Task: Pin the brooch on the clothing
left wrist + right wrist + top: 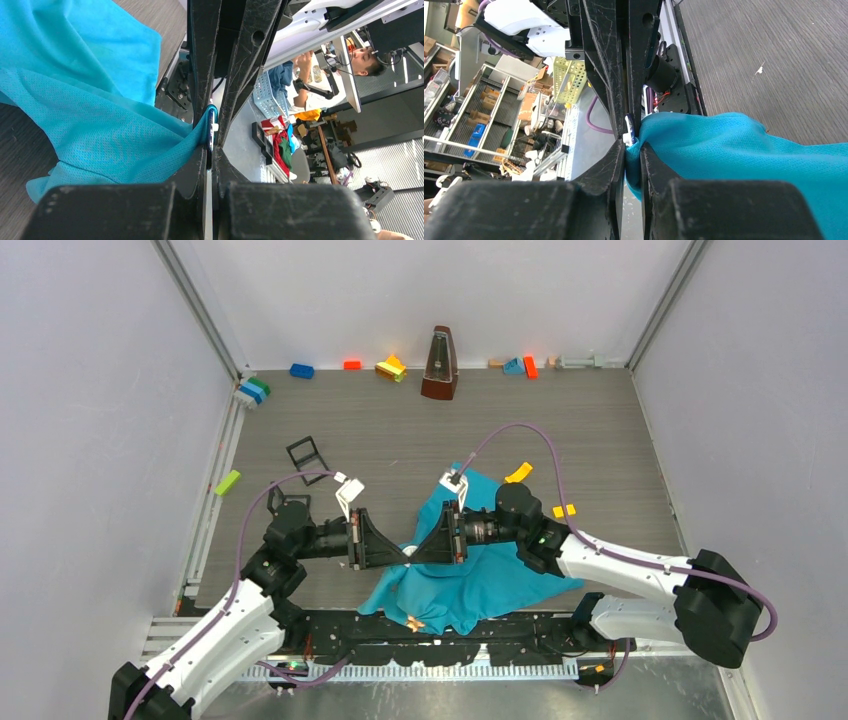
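The clothing [100, 130] is soft matt teal cloth, a fine open mesh knit. The left gripper [210, 150] and right gripper [632, 147] have jaws of black matt plastic, scuffed with fine scratches. The small brooch [212, 127] looks glossy, white and blue, perhaps enamel. The worktop [400, 420] is matt grey with a wood-grain finish.
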Controlling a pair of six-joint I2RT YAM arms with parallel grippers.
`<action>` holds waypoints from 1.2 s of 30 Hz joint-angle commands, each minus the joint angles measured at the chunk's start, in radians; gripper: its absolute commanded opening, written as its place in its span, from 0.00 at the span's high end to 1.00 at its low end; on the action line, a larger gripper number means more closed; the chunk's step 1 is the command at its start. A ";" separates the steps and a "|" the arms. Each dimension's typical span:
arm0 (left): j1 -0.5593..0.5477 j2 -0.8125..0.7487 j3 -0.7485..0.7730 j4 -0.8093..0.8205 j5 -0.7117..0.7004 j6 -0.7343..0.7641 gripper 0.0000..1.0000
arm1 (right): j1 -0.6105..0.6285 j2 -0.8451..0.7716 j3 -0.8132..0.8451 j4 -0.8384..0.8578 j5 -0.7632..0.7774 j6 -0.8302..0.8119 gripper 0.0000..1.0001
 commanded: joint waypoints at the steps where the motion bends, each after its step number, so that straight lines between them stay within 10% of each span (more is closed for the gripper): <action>1: -0.017 -0.039 0.087 0.093 0.082 -0.041 1.00 | -0.019 0.046 -0.009 -0.068 0.203 -0.036 0.99; 21: -0.017 -0.100 0.142 -0.220 -0.092 0.114 1.00 | -0.066 -0.033 -0.053 -0.182 0.319 -0.048 0.98; 28: -0.016 -0.070 0.166 -0.422 -0.243 0.201 1.00 | -0.066 -0.140 -0.060 -0.188 0.258 -0.062 0.60; 36: -0.015 -0.032 0.185 -0.517 -0.342 0.232 1.00 | -0.067 -0.242 -0.045 -0.340 0.398 -0.091 0.45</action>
